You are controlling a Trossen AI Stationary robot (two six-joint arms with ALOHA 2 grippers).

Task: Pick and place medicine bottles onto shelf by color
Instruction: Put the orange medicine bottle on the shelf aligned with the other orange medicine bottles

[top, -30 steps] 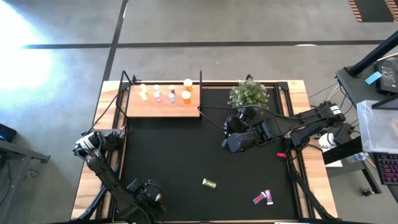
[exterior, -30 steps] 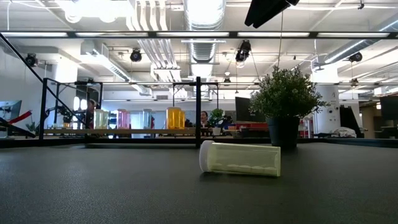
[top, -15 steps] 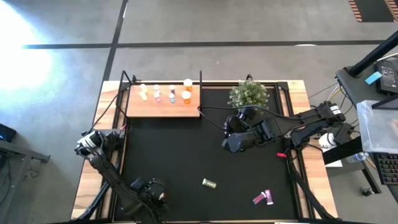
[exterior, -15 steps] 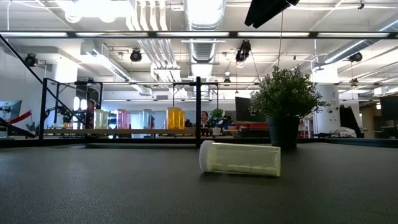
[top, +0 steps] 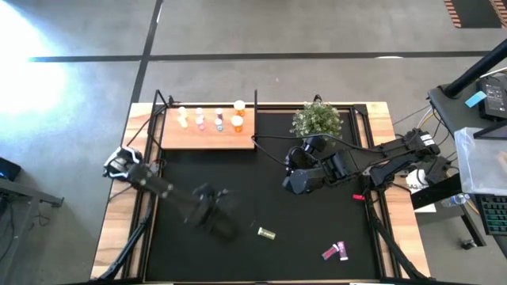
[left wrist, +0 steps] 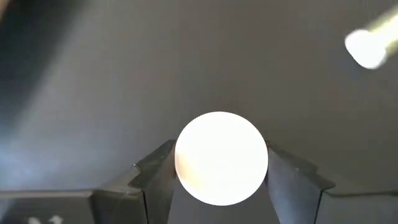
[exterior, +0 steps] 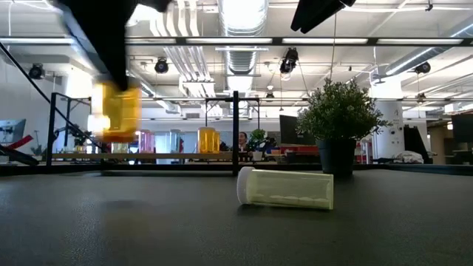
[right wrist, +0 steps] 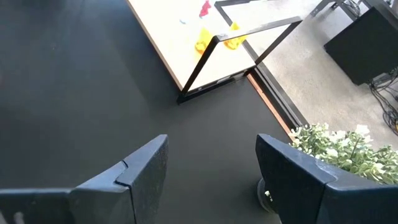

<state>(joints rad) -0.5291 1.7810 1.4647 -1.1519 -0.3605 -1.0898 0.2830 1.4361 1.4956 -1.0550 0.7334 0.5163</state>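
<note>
The left claw [left wrist: 221,177] is clamped on an orange medicine bottle [exterior: 116,112]. In the left wrist view its white cap [left wrist: 221,158] sits squarely between the two fingers [left wrist: 155,177]; in the low view the bottle hangs clear above the black mat [exterior: 222,229], at the left of the frame. From above, the left arm blurs across the lower left-centre of the mat, its claw near the middle.

A yellowish bottle [top: 266,233] lies on its side just lower right of that claw, and two pink bottles [top: 334,252] lie at the lower right of the mat. The shelf [top: 207,134] sits at the upper left, well apart from the claw, with a row of bottles [top: 210,119] already standing along its far edge, the orange ones at the row's right end. The right claw [right wrist: 211,177] hangs open over the mat right of centre, holding nothing, near the plant [top: 317,119].

Risks, as I judge them: the grip is on a smooth round bottle, so a fast swing could make it slip or tilt. On approach, the claw or bottle could clip the shelf's black posts [top: 255,101] or topple the standing row. Setting it beside the wrong colour would also spoil the sort.

No label or writing can be read on any bottle.
</note>
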